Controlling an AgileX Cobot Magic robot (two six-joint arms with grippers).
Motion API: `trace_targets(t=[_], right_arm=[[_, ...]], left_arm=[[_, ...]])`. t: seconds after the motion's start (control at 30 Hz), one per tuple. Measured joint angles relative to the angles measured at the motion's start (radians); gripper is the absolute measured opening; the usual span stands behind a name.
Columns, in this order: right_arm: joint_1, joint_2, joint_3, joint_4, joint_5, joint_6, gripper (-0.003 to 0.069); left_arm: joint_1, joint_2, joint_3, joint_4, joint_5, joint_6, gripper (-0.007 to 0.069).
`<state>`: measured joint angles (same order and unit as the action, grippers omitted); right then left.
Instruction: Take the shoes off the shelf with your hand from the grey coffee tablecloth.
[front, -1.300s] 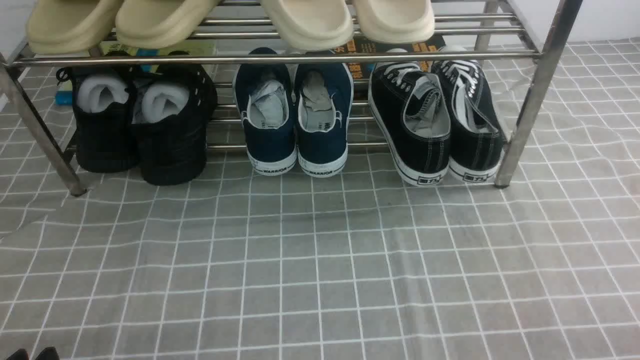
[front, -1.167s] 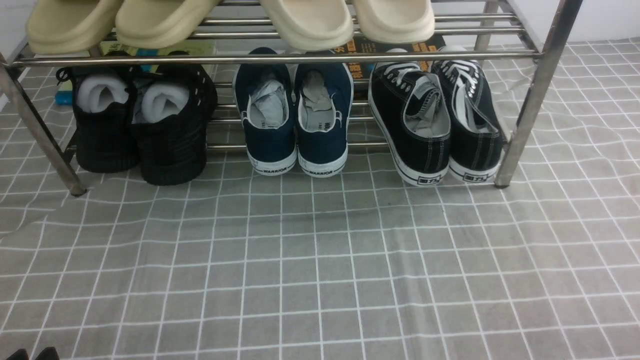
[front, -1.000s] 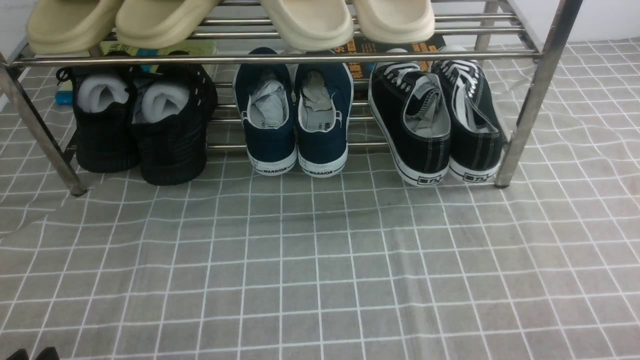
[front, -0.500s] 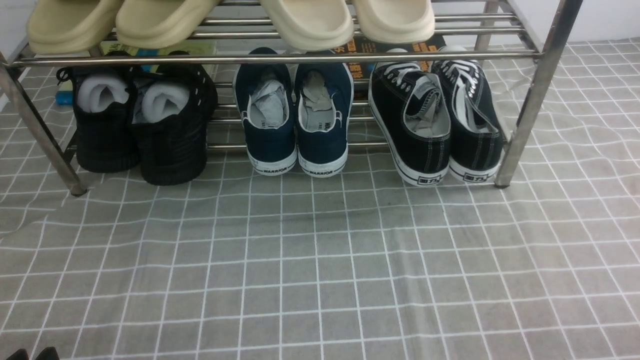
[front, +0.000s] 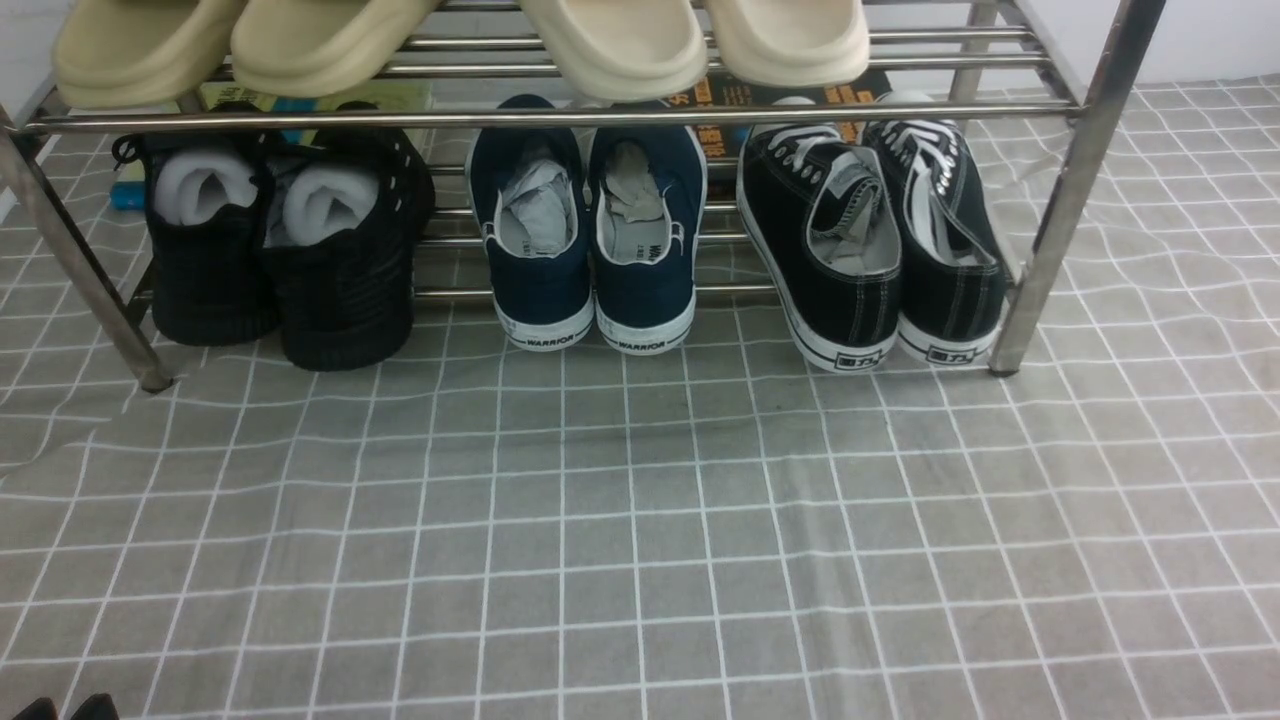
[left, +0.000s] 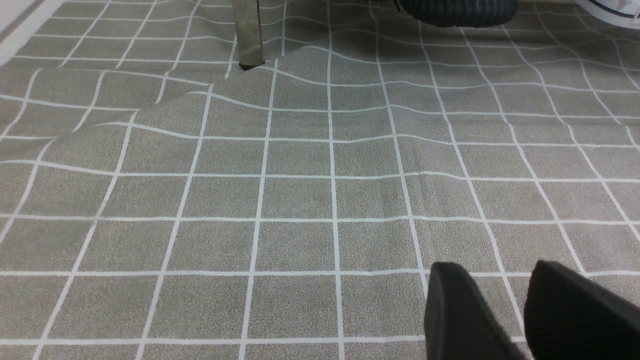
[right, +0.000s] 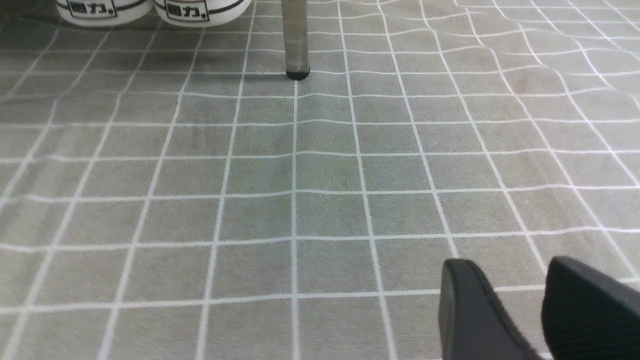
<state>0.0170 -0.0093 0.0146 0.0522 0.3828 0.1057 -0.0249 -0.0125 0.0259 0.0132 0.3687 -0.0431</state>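
The shoes, a black canvas pair with white laces and white soles, lie on the lower tier of the silver shelf, at its right end, heels toward me. Their white heels show at the edge of the right wrist view, beside a shelf leg. My right gripper hovers open over the grey coffee tablecloth, well short of the shoes, with only cloth between its fingers. My left gripper is also open and empty over the cloth; only its tips show in the front view's bottom left corner.
Navy-blue sneakers sit mid-tier and black knit shoes stuffed with white paper at the left. Beige slippers rest on the top tier. The right front leg stands close beside the black canvas pair. The cloth is wrinkled near the left leg.
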Motion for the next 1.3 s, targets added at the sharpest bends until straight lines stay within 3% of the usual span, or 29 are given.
trace_targets(t=[0.1,0.27,0.57,0.7,0.73,0.77,0.83,1.13,1.3], right_arm=[[0.000,0.000,0.003,0.198,-0.015,0.133,0.0239],[0.000,0.000,0.008,0.345,-0.031,0.171,0.0239],[0.000,0.000,0.009,0.400,-0.111,0.167,0.0225],[0.000,0.004,-0.042,0.375,-0.147,0.095,0.0134],[0.000,0.036,-0.111,0.346,-0.152,0.032,0.0055],[0.000,0.059,-0.150,0.332,-0.149,0.008,0.0025],[0.000,0.112,-0.206,0.316,-0.129,-0.025,-0.0006],[0.000,0.647,-0.505,0.312,0.272,-0.075,0.0004],[0.011,0.977,-0.688,0.511,0.385,-0.319,0.0072]], left_arm=[[0.000,0.000,0.000,0.000,0.000,0.000,0.0239],[0.000,0.000,0.000,0.000,0.000,0.000,0.0239],[0.000,0.000,0.000,0.000,0.000,0.000,0.0239],[0.000,0.000,0.000,0.000,0.000,0.000,0.0239],[0.000,0.000,0.000,0.000,0.000,0.000,0.0239],[0.000,0.000,0.000,0.000,0.000,0.000,0.0239],[0.000,0.000,0.000,0.000,0.000,0.000,0.0239],[0.000,0.000,0.000,0.000,0.000,0.000,0.0239],[0.000,0.000,0.000,0.000,0.000,0.000,0.0239]])
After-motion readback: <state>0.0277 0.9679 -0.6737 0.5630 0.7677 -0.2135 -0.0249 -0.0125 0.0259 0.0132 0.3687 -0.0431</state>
